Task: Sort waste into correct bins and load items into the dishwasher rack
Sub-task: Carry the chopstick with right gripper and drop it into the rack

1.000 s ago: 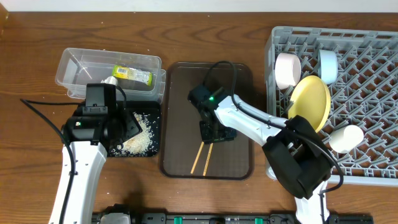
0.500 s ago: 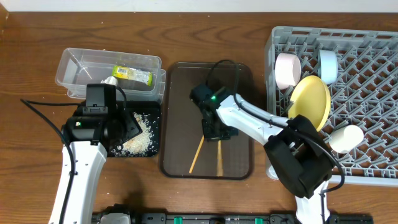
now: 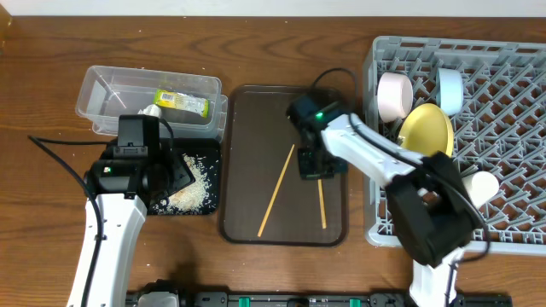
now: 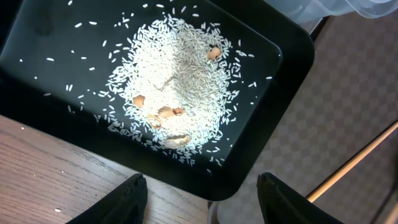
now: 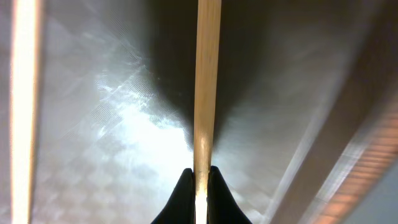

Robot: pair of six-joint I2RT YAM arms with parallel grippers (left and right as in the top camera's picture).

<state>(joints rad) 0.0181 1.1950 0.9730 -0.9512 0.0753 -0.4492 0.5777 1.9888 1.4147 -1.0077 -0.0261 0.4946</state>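
Observation:
My right gripper (image 3: 314,165) hangs over the brown serving tray (image 3: 247,128), shut on one wooden chopstick (image 3: 322,205). In the right wrist view that chopstick (image 5: 207,87) runs straight up from between the fingertips of the right gripper (image 5: 200,174). The other chopstick (image 3: 277,192) lies slanted on the tray. My left gripper (image 3: 173,175) stands open over the black tray (image 3: 213,205), which holds rice scraps (image 3: 192,189). In the left wrist view the left gripper (image 4: 202,185) is empty, just off the edge of the black tray (image 4: 37,37) and the rice (image 4: 174,81). The snack wrapper (image 3: 181,101) lies in the clear tub (image 3: 102,89).
The grey dishwasher rack (image 3: 512,213) fills the right side. It holds the yellow plate (image 3: 426,136), a white bowl (image 3: 394,94), a pale blue bowl (image 3: 450,89) and a small cup (image 3: 478,188). A black cable (image 3: 51,153) trails left of my left arm.
My right gripper shut on one chopstick and carried it right toward the rack. The two chopsticks, once close together, have parted. The left arm has not moved.

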